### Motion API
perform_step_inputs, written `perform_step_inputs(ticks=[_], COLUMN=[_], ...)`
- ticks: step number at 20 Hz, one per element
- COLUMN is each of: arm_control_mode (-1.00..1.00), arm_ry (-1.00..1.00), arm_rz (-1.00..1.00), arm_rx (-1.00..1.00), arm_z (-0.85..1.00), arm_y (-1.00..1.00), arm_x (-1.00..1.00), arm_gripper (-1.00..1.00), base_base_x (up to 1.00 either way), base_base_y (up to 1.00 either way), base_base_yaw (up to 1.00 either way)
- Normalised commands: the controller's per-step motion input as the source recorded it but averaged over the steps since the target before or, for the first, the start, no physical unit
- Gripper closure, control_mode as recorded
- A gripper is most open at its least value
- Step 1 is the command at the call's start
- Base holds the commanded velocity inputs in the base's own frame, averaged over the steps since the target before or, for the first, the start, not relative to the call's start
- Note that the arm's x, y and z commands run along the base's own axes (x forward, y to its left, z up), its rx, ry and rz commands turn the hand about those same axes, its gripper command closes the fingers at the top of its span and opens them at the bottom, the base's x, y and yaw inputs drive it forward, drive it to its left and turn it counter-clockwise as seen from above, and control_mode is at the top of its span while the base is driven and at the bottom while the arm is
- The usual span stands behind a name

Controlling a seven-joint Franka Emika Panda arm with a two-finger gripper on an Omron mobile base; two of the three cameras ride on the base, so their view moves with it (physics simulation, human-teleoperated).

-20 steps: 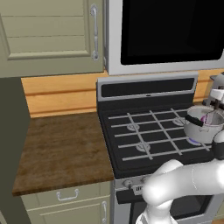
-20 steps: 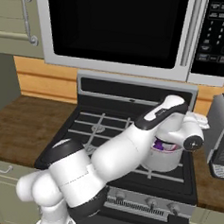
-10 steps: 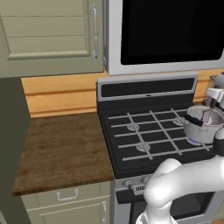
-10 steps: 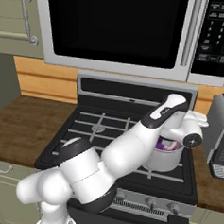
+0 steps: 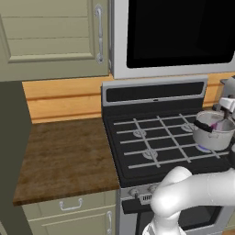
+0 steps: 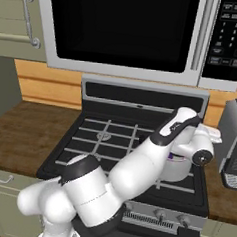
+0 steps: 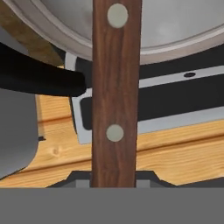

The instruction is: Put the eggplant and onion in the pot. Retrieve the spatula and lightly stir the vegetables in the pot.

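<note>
The silver pot [image 5: 212,134] stands on the stove's right front burner, its black handle [image 5: 203,125] pointing left. A pink and purple patch of the vegetables [image 5: 220,125] shows inside it; I cannot tell the onion from the eggplant. My gripper [image 5: 226,104] hangs just above the pot's far right rim, shut on the spatula. In the hand view the spatula's brown wooden handle [image 7: 114,87] runs straight up from my gripper [image 7: 114,180] across the pot's rim [image 7: 175,41]; its blade is hidden. From the right base camera, my wrist covers most of the pot [image 6: 178,170].
The black stove [image 5: 156,137] has open grates to the pot's left. A wooden counter [image 5: 64,151] lies left of the stove. A microwave [image 6: 126,31] hangs low overhead. A grey appliance [image 6: 235,143] stands close on the right.
The hand has dipped slightly over the pot with the spatula held in it. The pot has stayed in place.
</note>
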Motion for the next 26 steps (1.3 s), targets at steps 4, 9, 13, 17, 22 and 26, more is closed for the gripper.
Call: perform_step_inputs(ticks=[4, 9, 13, 17, 22, 26], arm_control_mode=[-1.00, -1.00, -1.00, -1.00, -1.00, -1.00], arm_ry=[0.00, -0.10, -0.15, -0.13, -0.12, -0.18], arm_rz=[-0.08, -0.05, -0.04, 0.00, 0.00, 0.00], arm_rx=[0.00, 0.00, 0.00, 0.00, 0.00, 0.00], arm_z=[0.04, 0.54, 0.49, 0.06, -0.25, -0.23], arm_y=[0.00, 0.02, 0.02, 0.01, 0.03, 0.00], arm_x=[-0.23, -0.05, 0.01, 0.03, 0.19, 0.11], arm_gripper=[1.00, 1.00, 1.00, 1.00, 1.00, 1.00], base_base_x=[0.00, 0.00, 0.00, 0.00, 0.00, 0.00], base_base_y=[0.00, 0.00, 0.00, 0.00, 0.00, 0.00], base_base_yaw=[0.00, 0.00, 0.00, 0.00, 0.00, 0.00])
